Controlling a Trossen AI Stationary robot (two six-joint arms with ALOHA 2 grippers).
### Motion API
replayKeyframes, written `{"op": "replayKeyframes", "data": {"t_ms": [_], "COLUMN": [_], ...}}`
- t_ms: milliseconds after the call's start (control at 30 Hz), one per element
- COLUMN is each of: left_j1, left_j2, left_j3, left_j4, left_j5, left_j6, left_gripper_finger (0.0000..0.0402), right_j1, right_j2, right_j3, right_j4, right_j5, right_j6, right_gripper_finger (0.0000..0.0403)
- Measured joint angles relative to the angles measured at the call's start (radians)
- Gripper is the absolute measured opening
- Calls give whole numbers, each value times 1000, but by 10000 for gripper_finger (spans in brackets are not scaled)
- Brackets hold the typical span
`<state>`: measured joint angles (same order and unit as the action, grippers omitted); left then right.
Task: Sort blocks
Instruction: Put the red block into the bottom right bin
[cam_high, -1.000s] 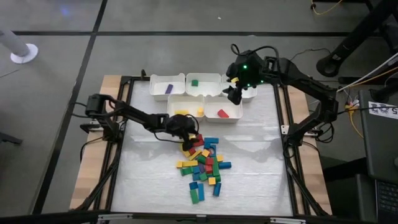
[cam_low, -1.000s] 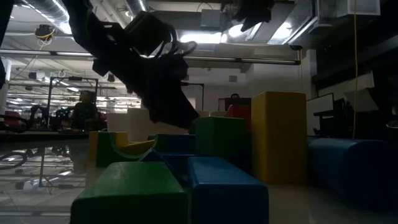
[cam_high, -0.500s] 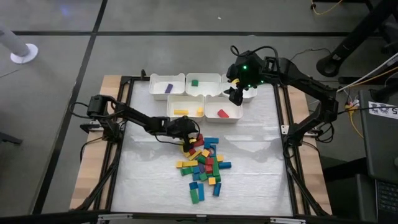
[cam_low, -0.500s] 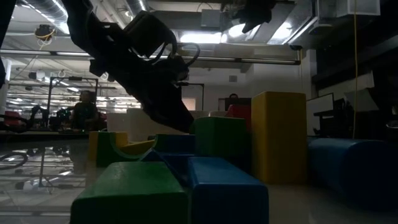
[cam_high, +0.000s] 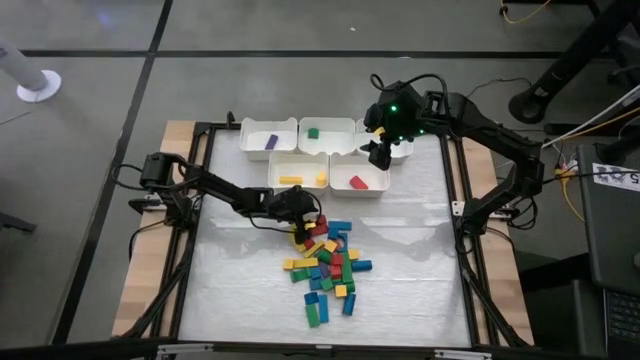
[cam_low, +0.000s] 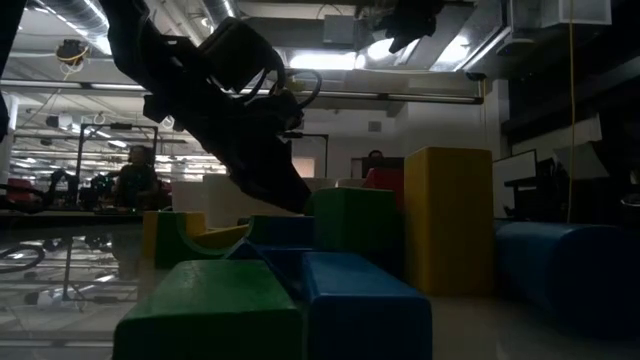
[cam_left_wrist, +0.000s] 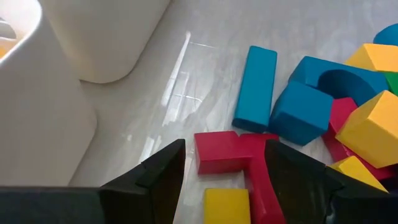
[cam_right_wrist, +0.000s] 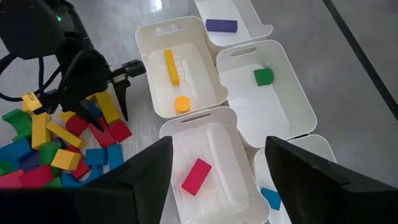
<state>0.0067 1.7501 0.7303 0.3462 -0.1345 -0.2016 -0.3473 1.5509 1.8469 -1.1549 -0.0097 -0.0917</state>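
My left hand (cam_left_wrist: 224, 171) is open, low at the pile's bin-side edge, fingers straddling a red block (cam_left_wrist: 219, 151) lying on the bench (cam_high: 240, 290) so I can pinch it. The blocks (cam_high: 325, 265) sit heaped mid-bench. My right hand (cam_high: 377, 152) waits open and empty above the bins (cam_high: 300, 172), clear of the pile.

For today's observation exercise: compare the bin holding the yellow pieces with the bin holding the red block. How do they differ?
The yellow bin holds two pieces, a long bar and a round disc; the red bin holds one rectangular block.
The yellow bin is the front-row bin on the left arm's side; the red bin sits beside it, nearer the right claw.
Both are white, rectangular and mostly empty.
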Motion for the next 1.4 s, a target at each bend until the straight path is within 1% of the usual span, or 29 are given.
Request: {"op": "replayKeyframes", "data": {"t_ms": [200, 300, 400, 567, 667, 867, 1000, 1200, 1333, 1400], "left_j1": [0, 0, 2, 2, 2, 0, 1, 3, 11, 25], "left_j2": [48, 79, 85, 85, 85, 85, 85, 52, 34, 34], "left_j3": [2, 2, 2, 2, 2, 1, 1, 5, 6, 7], "left_j4": [20, 64, 76, 76, 74, 93, 130, 255, 407, 487], "left_j5": [0, 0, 0, -1, -1, -4, 5, 67, 72, 57], "left_j6": [-7, -25, -57, -59, -87, -112, -165, -265, -296, -311], "left_gripper_finger": [209, 209, 209, 207, 188, 120, 118, 118, 121, 120], "right_j1": [0, 0, 0, 0, 0, 0, 0, 0, 0, 0], "right_j2": [0, 0, 0, 0, 0, 0, 0, -1, -10, -13], "right_j3": [0, 0, 0, 0, 0, 0, 0, -1, -1, -1], "right_j4": [1, 0, 0, 0, 0, -2, -24, -79, -84, -79], "right_j5": [0, 0, 0, 0, 0, 0, 0, 0, 21, 41], "right_j6": [0, 0, 0, 0, 0, 0, 0, -1, -5, -6], "right_gripper_finger": [257, 257, 257, 257, 257, 257, 257, 257, 257, 257]}}
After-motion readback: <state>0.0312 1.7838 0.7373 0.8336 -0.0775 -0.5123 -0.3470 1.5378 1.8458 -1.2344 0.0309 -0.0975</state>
